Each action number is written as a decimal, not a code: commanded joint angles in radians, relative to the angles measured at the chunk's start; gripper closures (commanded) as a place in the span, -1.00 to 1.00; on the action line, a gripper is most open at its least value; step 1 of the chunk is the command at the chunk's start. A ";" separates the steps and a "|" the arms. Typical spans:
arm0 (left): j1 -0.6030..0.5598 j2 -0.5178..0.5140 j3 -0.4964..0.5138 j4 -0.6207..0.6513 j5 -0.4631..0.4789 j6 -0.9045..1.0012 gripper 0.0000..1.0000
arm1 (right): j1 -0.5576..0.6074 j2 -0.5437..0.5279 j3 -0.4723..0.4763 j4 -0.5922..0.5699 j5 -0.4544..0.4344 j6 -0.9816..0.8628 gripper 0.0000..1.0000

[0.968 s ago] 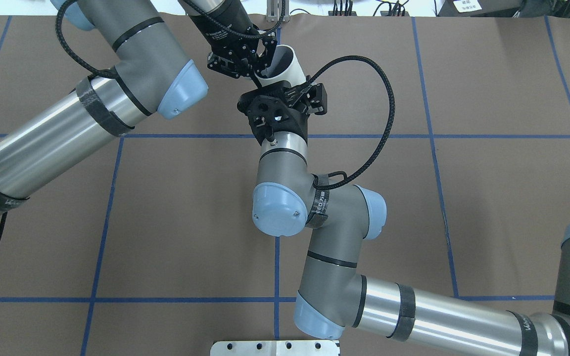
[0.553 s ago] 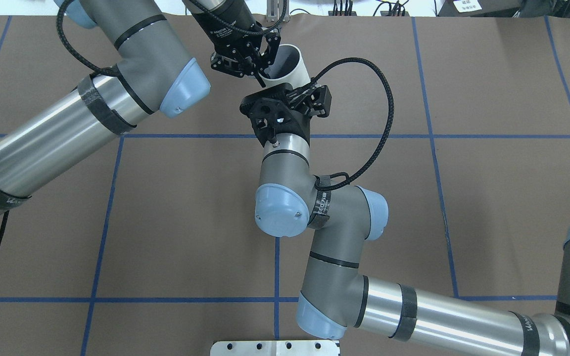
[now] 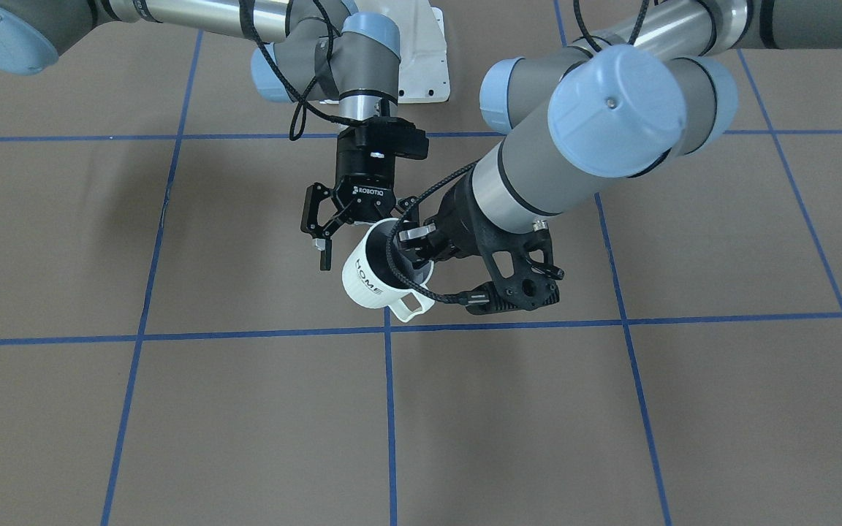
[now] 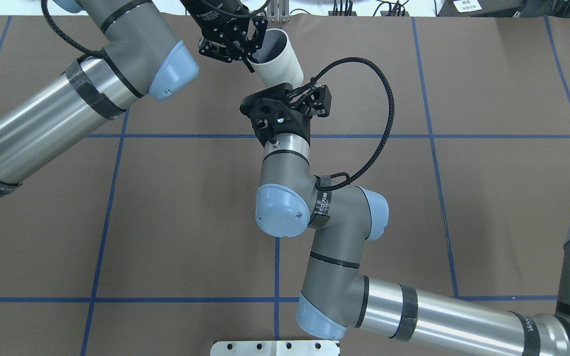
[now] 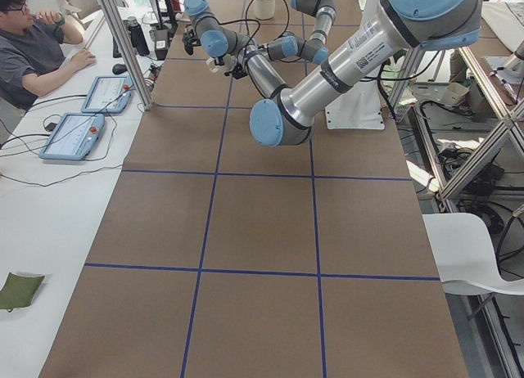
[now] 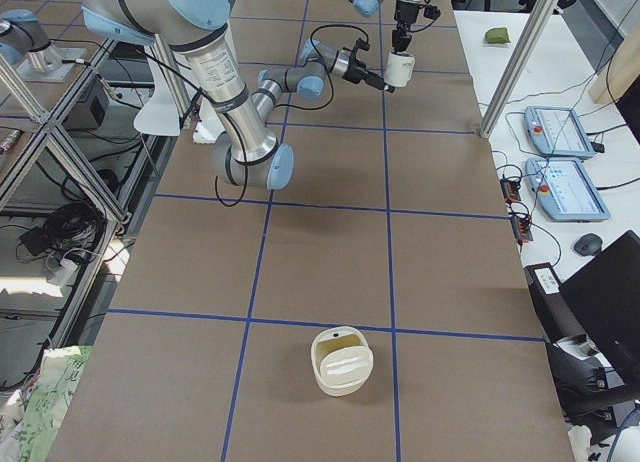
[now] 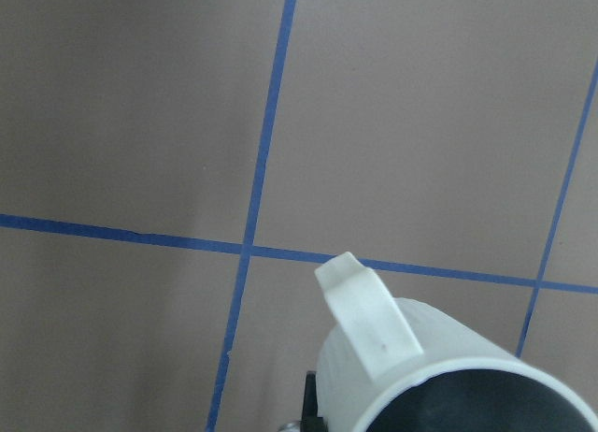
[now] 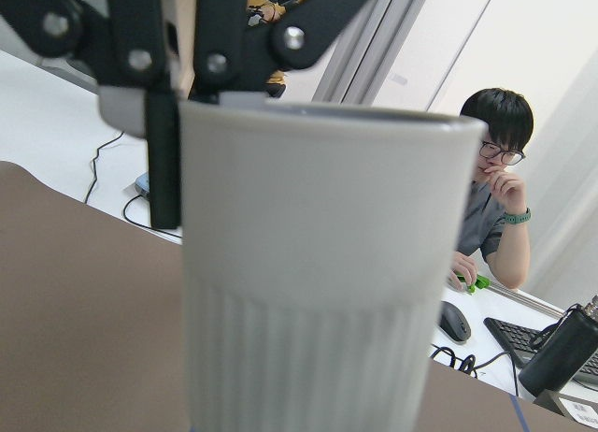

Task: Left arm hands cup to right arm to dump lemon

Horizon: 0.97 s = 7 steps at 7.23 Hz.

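The white cup (image 3: 366, 274) with "HOME" on its side hangs tilted in the air, handle towards the operators' side. My left gripper (image 3: 419, 248) is shut on its rim, one finger inside the mouth; this also shows in the overhead view (image 4: 254, 55). My right gripper (image 3: 361, 241) is open, one finger (image 3: 321, 237) beside the cup wall, the other behind the cup. The cup (image 8: 318, 264) fills the right wrist view, and its rim and handle (image 7: 369, 310) show in the left wrist view. The cup's grey inside (image 4: 270, 47) shows no lemon; it is hidden.
Brown table mat (image 4: 488, 198) with blue tape lines. A cream container (image 6: 342, 360) stands at the table's end on my right. An operator (image 5: 33, 47) sits at the side desk with tablets (image 5: 74, 135). A white base plate (image 3: 421, 51) lies by my base.
My left gripper has carried the cup a little farther from my base and to the left. The right wrist barely moved, then held still.
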 commanded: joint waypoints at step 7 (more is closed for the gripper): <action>-0.245 0.109 0.084 0.210 0.248 0.372 1.00 | 0.396 -0.074 0.097 0.010 0.685 -0.006 -1.00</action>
